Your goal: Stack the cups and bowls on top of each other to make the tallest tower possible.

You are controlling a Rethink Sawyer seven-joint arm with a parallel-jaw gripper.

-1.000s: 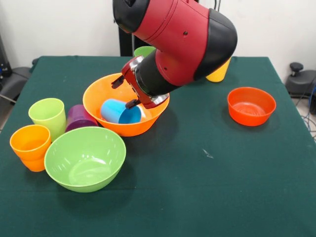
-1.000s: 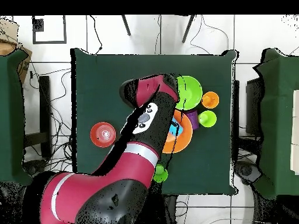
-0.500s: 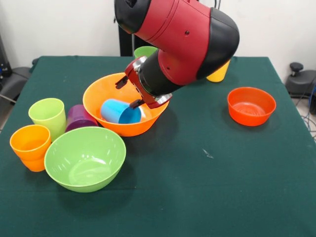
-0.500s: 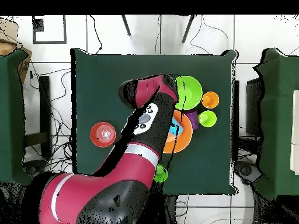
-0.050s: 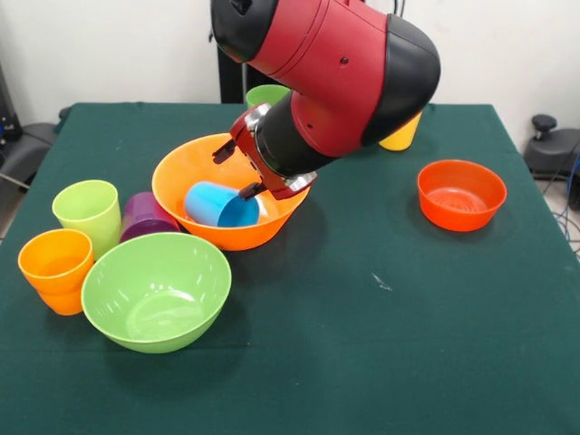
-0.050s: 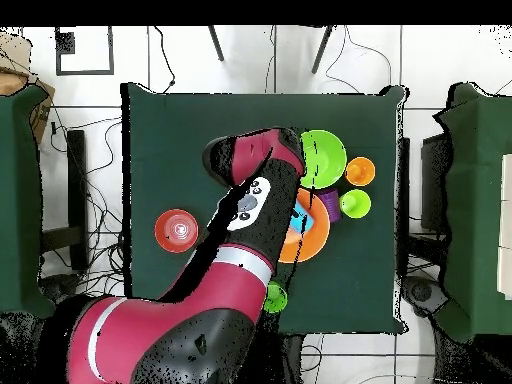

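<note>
Front view, items as catalogued: a green-covered tabletop (image 5: 408,317) carrying cups and bowls. A large orange bowl (image 5: 195,213) is seen left of centre, with a blue cup (image 5: 213,204) lying on its side inside it, mouth turned toward the lower right of the frame. The red and black arm (image 5: 335,72) is seen coming down from the top centre, its claw (image 5: 234,170) placed over the orange bowl, just above the blue cup; two dark fingertips (image 5: 220,150) are seen apart, one near the bowl's far rim and one touching or just beside the cup, with nothing clamped between them. A large lime bowl (image 5: 156,290) is set upright at lower left, just beside the orange bowl. A purple cup (image 5: 145,216) is placed between these two bowls, touching or nearly touching a lime cup (image 5: 88,213) at its left. An orange cup (image 5: 56,269) is stood at the far left, just beside the lime bowl. A small red-orange bowl (image 5: 460,194) is set well apart at the right. A yellow cup (image 5: 403,131) and a green cup (image 5: 265,93) are partly hidden behind the arm at the upper centre. Overhead view: the orange bowl (image 6: 318,236) is largely covered by the arm.
</note>
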